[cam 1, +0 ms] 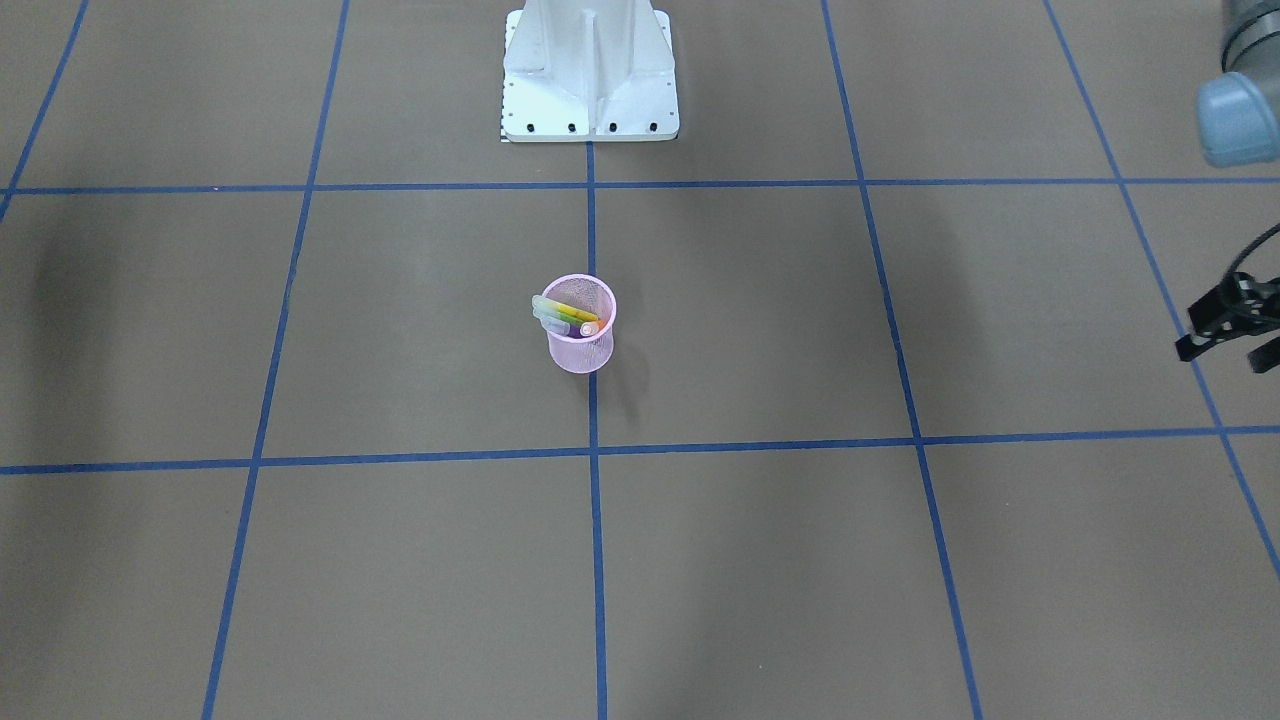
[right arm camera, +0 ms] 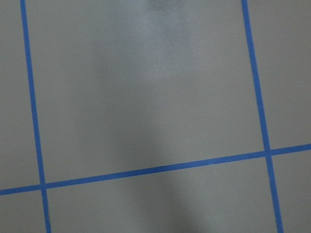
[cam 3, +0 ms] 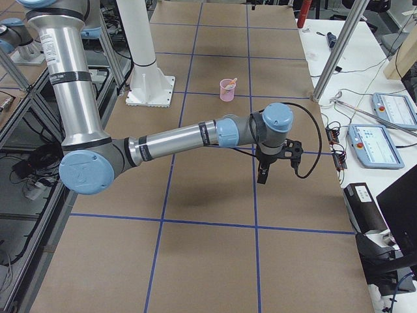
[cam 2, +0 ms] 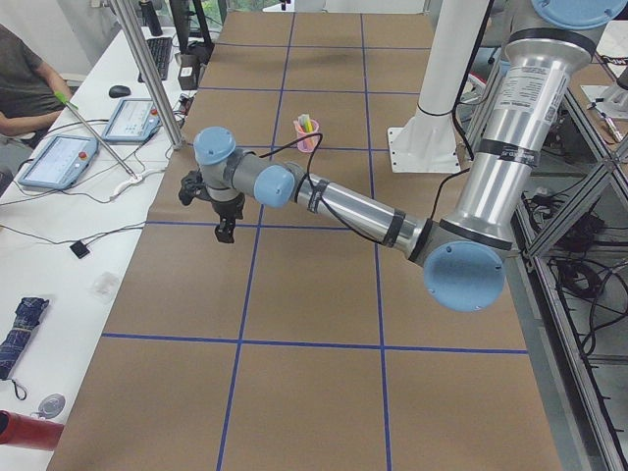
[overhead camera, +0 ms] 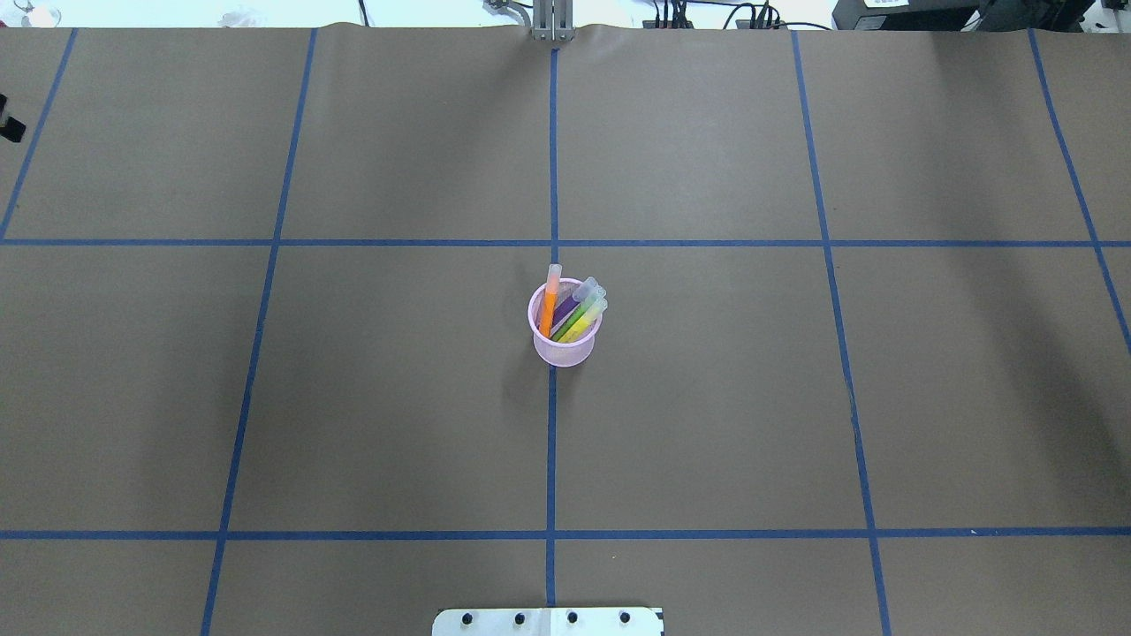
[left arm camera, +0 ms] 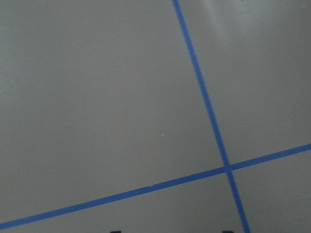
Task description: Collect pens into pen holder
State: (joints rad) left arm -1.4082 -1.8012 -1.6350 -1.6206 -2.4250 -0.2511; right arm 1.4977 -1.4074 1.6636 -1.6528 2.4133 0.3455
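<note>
- Currently, the pink pen holder point(overhead camera: 565, 346) stands upright at the middle of the surface point(overhead camera: 353, 397), on the centre blue tape line point(overhead camera: 550, 442).
- Four pens sit inside, pale cap ends above the rim: orange pen point(overhead camera: 549, 311) at the left; purple pen point(overhead camera: 566, 311), green pen point(overhead camera: 579, 316) and yellow pen point(overhead camera: 585, 325) lean right together.
- Left claw point(cam 1: 1224, 356): fingers apart, gripping nothing, well apart from the holder.
- Right claw point(cam 3: 262, 176): points down over the surface; fingers wide apart.
</note>
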